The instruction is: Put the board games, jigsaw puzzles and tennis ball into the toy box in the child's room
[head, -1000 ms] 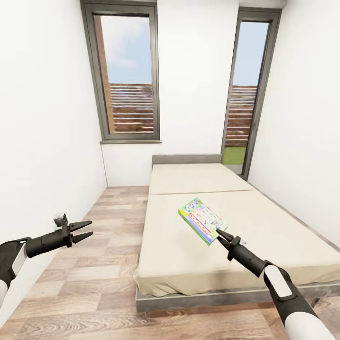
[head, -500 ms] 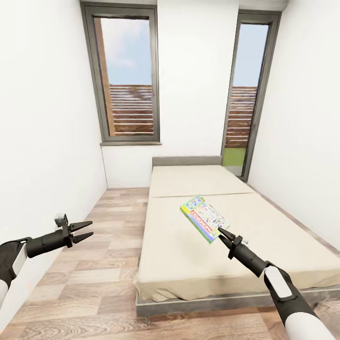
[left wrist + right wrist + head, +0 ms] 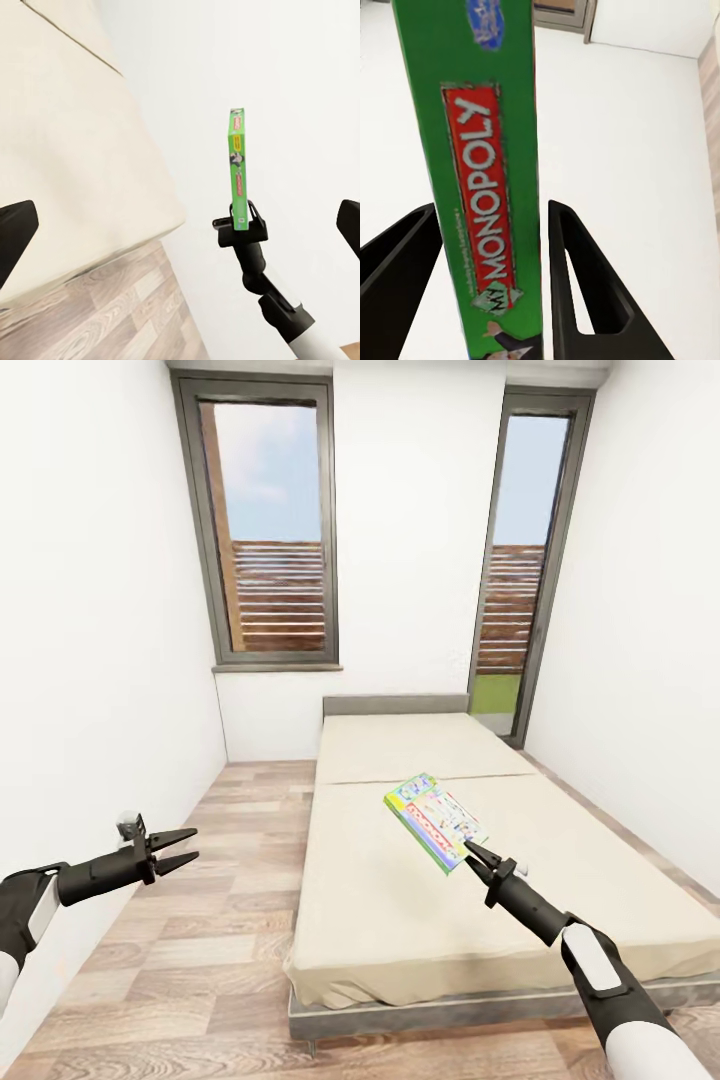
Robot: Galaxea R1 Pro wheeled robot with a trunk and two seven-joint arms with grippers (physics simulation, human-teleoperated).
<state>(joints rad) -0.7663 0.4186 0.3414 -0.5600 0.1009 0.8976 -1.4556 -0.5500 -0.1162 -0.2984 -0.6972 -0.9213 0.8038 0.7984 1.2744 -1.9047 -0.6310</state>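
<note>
Since the earlier picture, the board game is sitting a little higher and farther over the bed, carried by the right gripper, though the whole view is also shifting a bit, so the camera is moving too. The right fingers are clenching the game box by its near corner, holding it up in the air, tilted, above the middle of the mattress and not touching it.

Part of the box's cover is too small and blurry to read from the head view. Its lower end is cut off by the bottom edge of the right wrist view. The bed's near right corner is cut off by the right arm and the edge of the picture.

The left gripper is hanging over the wood floor beside the bed's left edge, close to the white wall. Its fingers are spread apart and gripping nothing.

Two tall dark-framed windows are standing behind the grey headboard.

The green side of the box is showing the word "MONOPOLY" in white letters on a red strip.
</note>
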